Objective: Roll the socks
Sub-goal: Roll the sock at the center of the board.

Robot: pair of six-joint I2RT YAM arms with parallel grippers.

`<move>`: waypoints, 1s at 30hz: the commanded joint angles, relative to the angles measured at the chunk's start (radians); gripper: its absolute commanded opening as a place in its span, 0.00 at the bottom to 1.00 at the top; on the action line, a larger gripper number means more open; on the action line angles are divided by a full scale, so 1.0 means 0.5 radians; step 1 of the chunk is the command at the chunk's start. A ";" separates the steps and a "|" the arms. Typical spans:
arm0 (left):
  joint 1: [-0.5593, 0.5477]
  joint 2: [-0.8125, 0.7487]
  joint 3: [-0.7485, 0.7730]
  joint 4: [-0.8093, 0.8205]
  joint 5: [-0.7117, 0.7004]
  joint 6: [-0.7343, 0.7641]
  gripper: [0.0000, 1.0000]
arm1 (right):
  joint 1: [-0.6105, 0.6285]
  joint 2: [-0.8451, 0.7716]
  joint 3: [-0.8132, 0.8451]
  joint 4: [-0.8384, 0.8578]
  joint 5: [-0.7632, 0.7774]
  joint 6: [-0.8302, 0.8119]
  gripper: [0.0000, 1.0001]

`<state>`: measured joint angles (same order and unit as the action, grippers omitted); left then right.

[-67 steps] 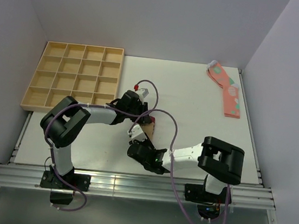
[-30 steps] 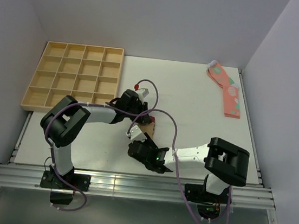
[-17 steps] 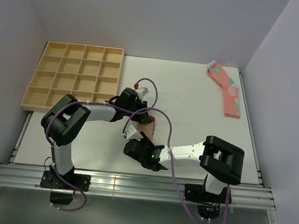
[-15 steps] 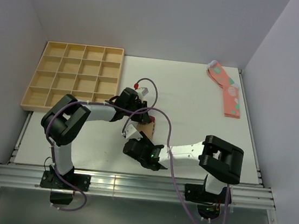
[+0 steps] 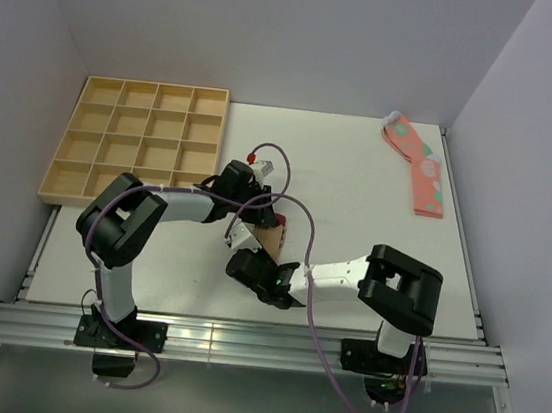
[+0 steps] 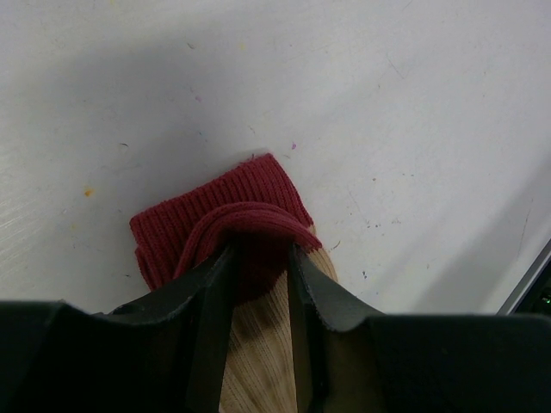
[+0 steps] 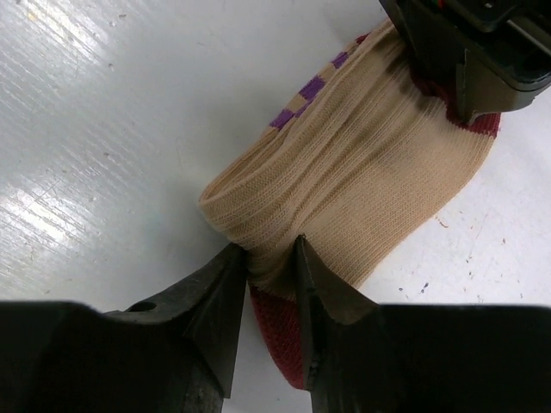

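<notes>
Tan knit sock [image 7: 362,163] with dark red ends and a purple-checked band, gripped at both ends. Right gripper [image 7: 269,249] closed to a narrow gap, black fingers [image 7: 225,292] pinching a bunched fold of tan fabric, dark red knit showing just below the fold. Left gripper [image 6: 258,254] likewise narrowed on the opposite end, clamped over a rounded fold of dark red ribbed knit, tan ribbing running back between the fingers [image 6: 211,301]. Sock resting as a short, thick bundle on a white table [image 5: 376,209], toward its front middle. From above, only a small tan and red patch of sock [image 5: 273,235] visible between the two black wrists, left gripper [image 5: 258,214] reaching in from the far left side, right gripper [image 5: 248,251] from the right side. Thin purple cable [image 5: 306,225] looping over both arms. Farther out, at the far left, a pale wooden tray [image 5: 155,84] divided into square compartments. In the far right corner, well apart, salmon-pink socks with green and white spots [image 5: 423,174], lying flat.
</notes>
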<state>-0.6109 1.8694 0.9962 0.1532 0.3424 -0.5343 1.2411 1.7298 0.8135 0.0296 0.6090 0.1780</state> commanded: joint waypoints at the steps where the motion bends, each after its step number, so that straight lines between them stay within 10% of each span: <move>1: 0.010 0.072 0.002 -0.144 -0.031 0.068 0.37 | -0.031 0.004 -0.013 0.030 -0.058 0.024 0.35; 10: 0.010 -0.017 -0.197 0.046 0.006 -0.017 0.37 | -0.203 -0.348 -0.032 -0.044 -0.635 0.086 0.30; 30: 0.007 -0.109 -0.412 0.209 0.113 0.028 0.35 | -0.191 -0.054 0.238 -0.139 -0.771 0.276 0.41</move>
<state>-0.6029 1.8133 0.8330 0.3428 0.3958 -0.5430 1.1355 1.7065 0.9180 -0.0662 0.1928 0.2947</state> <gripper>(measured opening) 0.351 0.405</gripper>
